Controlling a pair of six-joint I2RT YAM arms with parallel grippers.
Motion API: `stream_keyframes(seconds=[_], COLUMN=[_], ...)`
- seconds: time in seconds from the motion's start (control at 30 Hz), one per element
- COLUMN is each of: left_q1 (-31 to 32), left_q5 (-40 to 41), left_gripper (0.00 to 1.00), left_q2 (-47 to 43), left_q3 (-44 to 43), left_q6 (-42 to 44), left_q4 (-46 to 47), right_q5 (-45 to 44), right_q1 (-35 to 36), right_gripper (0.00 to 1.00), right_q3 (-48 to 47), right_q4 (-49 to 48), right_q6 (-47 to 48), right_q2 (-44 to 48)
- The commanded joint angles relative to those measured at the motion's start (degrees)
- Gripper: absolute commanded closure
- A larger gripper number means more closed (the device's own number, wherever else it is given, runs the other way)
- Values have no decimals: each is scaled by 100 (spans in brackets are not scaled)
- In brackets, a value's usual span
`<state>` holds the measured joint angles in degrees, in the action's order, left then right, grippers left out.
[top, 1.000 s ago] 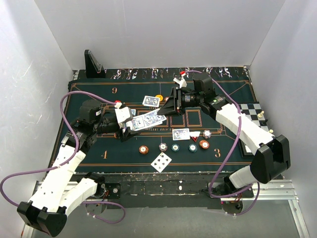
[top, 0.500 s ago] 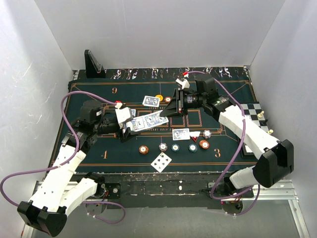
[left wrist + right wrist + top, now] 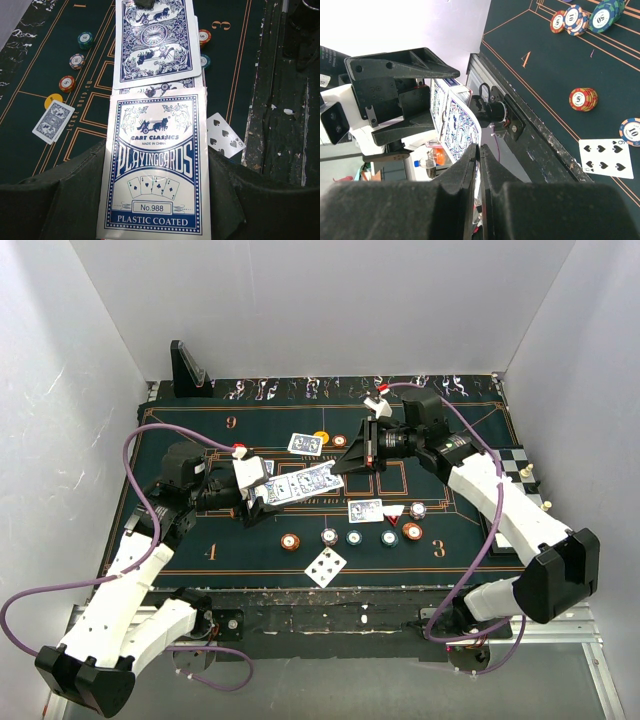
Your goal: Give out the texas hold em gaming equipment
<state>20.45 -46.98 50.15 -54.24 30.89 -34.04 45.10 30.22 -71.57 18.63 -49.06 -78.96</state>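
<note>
My left gripper (image 3: 258, 496) is shut on a blue-and-white playing card box (image 3: 277, 489), held above the green felt; the box fills the left wrist view (image 3: 155, 165). Blue-backed cards stick out of the box's far end (image 3: 154, 42). My right gripper (image 3: 340, 466) is shut on the top card's far edge (image 3: 460, 125), its jaws pinched tight around it (image 3: 480, 152). Several poker chips (image 3: 354, 537) lie in a row on the felt. A face-up six of spades (image 3: 326, 566) lies near the front edge.
Several blue-backed cards (image 3: 305, 444) (image 3: 365, 510) lie on the felt, with an orange chip (image 3: 321, 437) beside the far pair. A chessboard (image 3: 515, 465) sits at the right edge. A black wedge stand (image 3: 188, 370) is at the back left. White walls enclose the table.
My right gripper has drawn back to the right, pulling the card further out of the box. The left arm has stayed put.
</note>
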Motion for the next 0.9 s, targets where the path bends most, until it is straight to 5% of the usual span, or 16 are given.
stream_keyframes(seconds=[0.0,0.37,0.87], left_q1=[-23,-23,-15], left_q5=[-127,-127,-109], left_gripper=[100,100,100], left_q2=[-67,-40,-67], left_q3=[-87,-96,-34], left_q6=[31,48,48], left_q4=[143,143,143], right_q5=[16,201,622], right_q1=[-103,-262,-604], right_gripper=[88,93,99], right_q3=[-226,-533,-981], right_q4=[114,431,-474], right_q6=[151,265,-473], right_q2=[275,364,39])
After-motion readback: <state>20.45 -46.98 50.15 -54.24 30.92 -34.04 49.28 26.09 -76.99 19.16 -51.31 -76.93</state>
